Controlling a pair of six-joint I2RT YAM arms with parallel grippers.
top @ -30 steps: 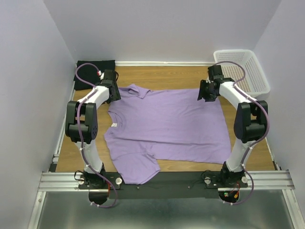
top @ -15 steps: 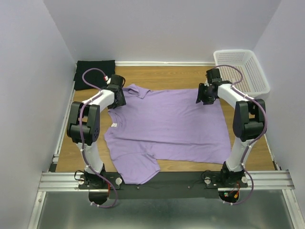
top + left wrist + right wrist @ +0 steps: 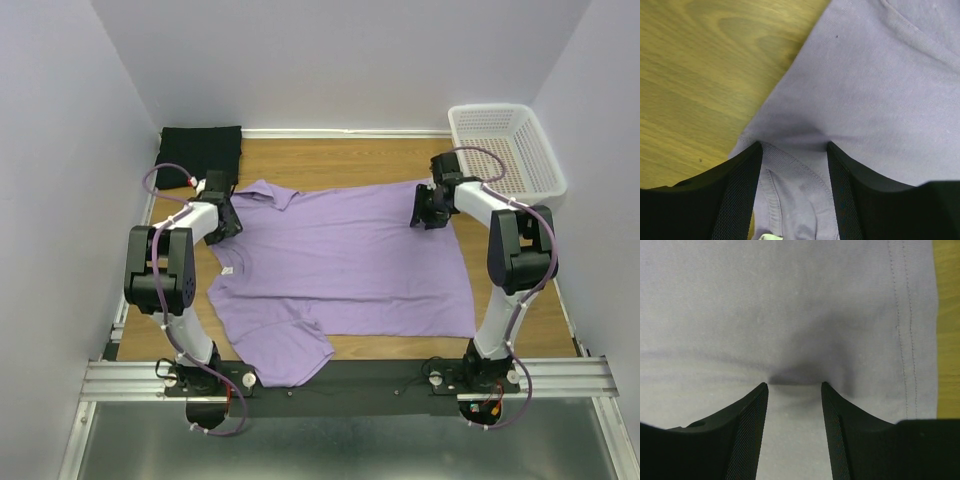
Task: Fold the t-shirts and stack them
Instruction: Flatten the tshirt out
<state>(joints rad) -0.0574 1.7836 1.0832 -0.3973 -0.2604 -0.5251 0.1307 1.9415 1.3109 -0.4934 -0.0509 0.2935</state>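
Note:
The lavender t-shirt [image 3: 345, 265] lies spread flat on the wooden table [image 3: 330, 160], collar to the left and hem to the right. My left gripper [image 3: 224, 218] is pressed down on the collar area with its jaws apart. In the left wrist view the ribbed collar and bunched cloth [image 3: 795, 185] fill the gap in the left gripper [image 3: 794, 146]. My right gripper [image 3: 425, 212] rests near the far hem corner. The right gripper [image 3: 794, 385] also has its jaws apart, tips dug into the cloth [image 3: 790, 305], which creases between them. The black t-shirt [image 3: 200, 152] lies folded at the back left.
A white perforated basket [image 3: 505, 145] stands at the back right corner, just behind the right arm. Walls close in the table on three sides. Bare wood [image 3: 700, 75] shows left of the collar, and a strip of wood [image 3: 947, 315] beyond the stitched hem.
My left gripper moved toward the front along the collar and its jaws narrowed. The shirt's left side slid left. The right gripper shifted slightly toward the front.

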